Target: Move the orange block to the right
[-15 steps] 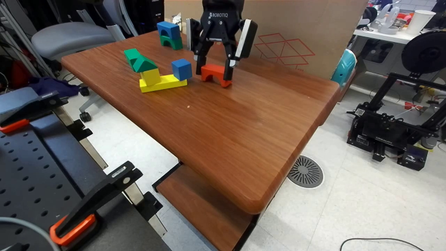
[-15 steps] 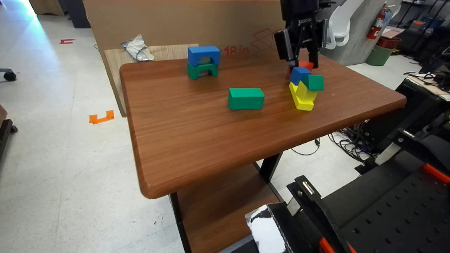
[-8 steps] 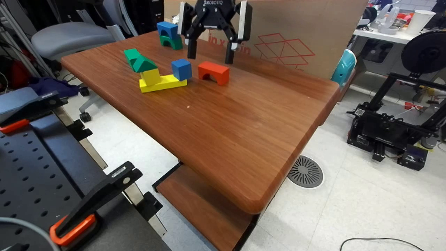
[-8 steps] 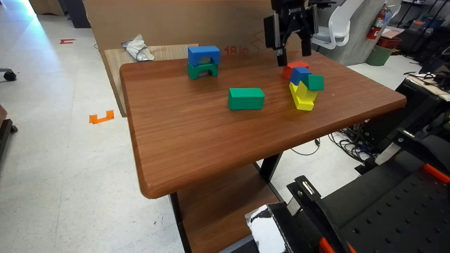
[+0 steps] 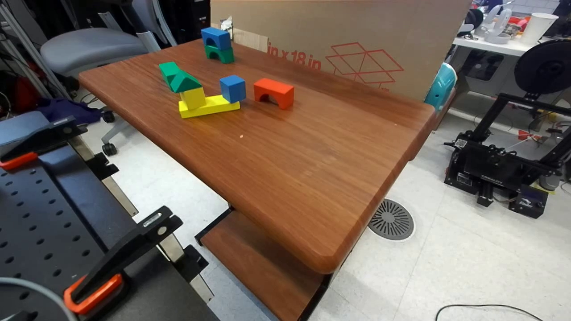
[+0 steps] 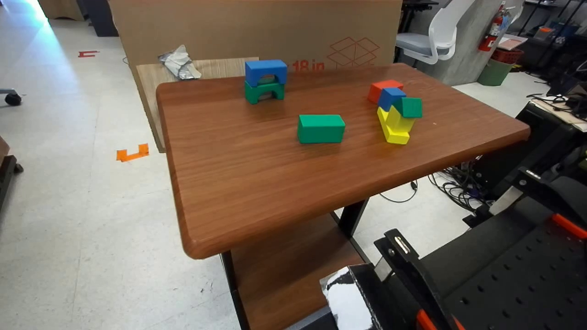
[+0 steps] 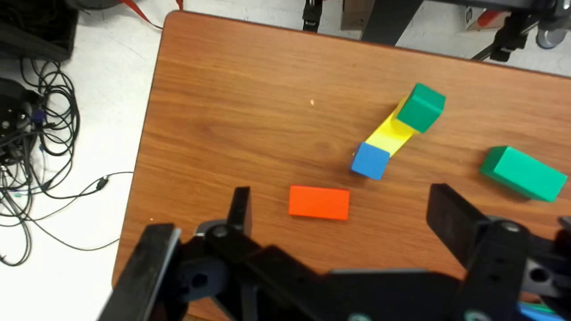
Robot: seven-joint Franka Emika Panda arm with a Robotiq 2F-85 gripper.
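Observation:
The orange block (image 5: 282, 90), a small bridge shape with an arch beneath, rests by itself on the wooden table beside a blue cube. An exterior view shows the orange block (image 6: 379, 88) partly covered by that cube. From above, in the wrist view, the orange block (image 7: 319, 203) appears as a plain rectangle, nearer the left finger (image 7: 241, 209) than the right one. My gripper (image 7: 342, 198) hangs well above the table, its fingers wide apart and touching nothing. Neither exterior view shows the gripper.
Close to the orange block, a long yellow block (image 5: 214, 107) carries a blue cube (image 5: 233, 89), a yellow cube (image 5: 193, 99) and a green wedge (image 5: 185, 82). A green block (image 6: 321, 129) lies apart. A blue arch (image 6: 266, 70) stands on a green arch (image 6: 264, 93).
A second ago the fingers stood at the orange block's ends. They have spread and let go, and the gripper has risen out of both exterior views. The block has shifted slightly.

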